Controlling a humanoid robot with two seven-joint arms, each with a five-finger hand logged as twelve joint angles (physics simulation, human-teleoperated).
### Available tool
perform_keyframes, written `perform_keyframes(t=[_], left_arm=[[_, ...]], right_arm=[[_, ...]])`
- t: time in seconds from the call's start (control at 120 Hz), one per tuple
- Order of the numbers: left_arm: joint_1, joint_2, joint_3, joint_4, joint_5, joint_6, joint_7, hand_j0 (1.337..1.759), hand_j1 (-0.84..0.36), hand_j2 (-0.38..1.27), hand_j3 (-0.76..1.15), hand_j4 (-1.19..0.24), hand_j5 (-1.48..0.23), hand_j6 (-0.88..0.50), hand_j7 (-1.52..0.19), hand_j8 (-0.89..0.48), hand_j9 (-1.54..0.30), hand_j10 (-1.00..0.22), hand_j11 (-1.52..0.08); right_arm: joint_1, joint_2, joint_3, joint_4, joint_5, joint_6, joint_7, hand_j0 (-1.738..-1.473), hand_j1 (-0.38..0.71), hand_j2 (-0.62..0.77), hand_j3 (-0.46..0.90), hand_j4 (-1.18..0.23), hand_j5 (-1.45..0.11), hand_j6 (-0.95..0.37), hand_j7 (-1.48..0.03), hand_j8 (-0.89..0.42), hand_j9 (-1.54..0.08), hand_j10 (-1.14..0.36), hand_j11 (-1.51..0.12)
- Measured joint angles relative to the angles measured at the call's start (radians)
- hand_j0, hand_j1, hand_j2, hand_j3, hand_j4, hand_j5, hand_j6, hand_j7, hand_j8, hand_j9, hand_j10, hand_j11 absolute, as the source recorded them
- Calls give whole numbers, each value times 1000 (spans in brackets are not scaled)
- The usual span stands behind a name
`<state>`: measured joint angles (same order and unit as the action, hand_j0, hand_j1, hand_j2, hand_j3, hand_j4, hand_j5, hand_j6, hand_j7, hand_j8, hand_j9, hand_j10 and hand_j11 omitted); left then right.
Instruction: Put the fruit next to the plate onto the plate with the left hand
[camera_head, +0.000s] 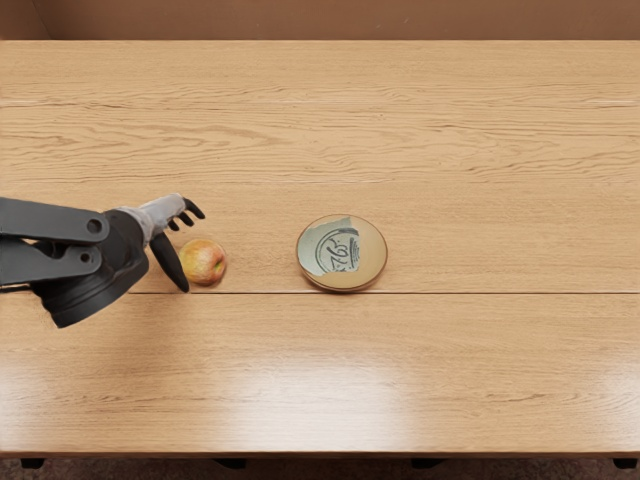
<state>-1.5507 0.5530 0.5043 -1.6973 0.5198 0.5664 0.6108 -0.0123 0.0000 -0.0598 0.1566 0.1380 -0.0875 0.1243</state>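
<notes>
in the head view, the left hand, at the end of a dark arm by the left edge, sat just beside the apple, on the apple's left. its fingers were spread and pointed away past the fruit's far side. the dark thumb hung down near the apple's left flank. the hand held nothing, and we could not tell whether the thumb touched the skin. we judged that this open pose was meant to bracket the fruit, thumb on one side and fingers ready to curl round the other. so the grasp looked like the step in hand, and it had not yet closed.

the apple rested on the surface, to the left of the plate and apart from it, with a strip of bare wood between them. the plate lay flat with nothing on it, a dark pattern in its middle. we judged the task barely begun: the fruit needed gripping, lifting and carrying rightward. the right arm did not show.

the surface was a wide wooden top with pale grain running left to right. a thin seam line crossed it just below the apple and the plate, and a soft glare lay on its near part. behind its far edge we saw only a plain brown wall.
</notes>
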Motion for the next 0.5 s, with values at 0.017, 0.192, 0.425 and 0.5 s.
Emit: perform_keyframes(t=[0.017, 0.192, 0.425, 0.5], left_arm=[[0, -8, 2, 4, 0, 1, 0, 1658, 24, 56, 0, -273, -353, -274, -353, -274, -353, -273, -353], [4, -98, 23, 63, -3, 9, 0, 1658, 19, 57, 0, -277, -358, -277, -358, -277, -358, -277, -358], [12, -155, 64, 130, -6, 40, 0, 1658, 30, 107, 0, -280, -368, -280, -368, -280, -368, -280, -368], [16, -162, 70, 139, -13, 42, 0, 1657, 36, 110, 0, -284, -378, -285, -377, -285, -377, -285, -377]], right_arm=[[0, 0, 0, 0, 0, 0, 0, -1658, -308, -7, 0, -35, -45, -35, -45, -35, -45, -35, -45], [0, 0, 0, 0, 0, 0, 0, -1658, -308, -7, 0, -35, -45, -35, -45, -35, -45, -35, -45], [0, 0, 0, 0, 0, 0, 0, -1658, -308, -7, 0, -35, -45, -35, -45, -35, -45, -35, -45], [0, 0, 0, 0, 0, 0, 0, -1658, -308, -7, 0, -35, -45, -35, -45, -35, -45, -35, -45]])
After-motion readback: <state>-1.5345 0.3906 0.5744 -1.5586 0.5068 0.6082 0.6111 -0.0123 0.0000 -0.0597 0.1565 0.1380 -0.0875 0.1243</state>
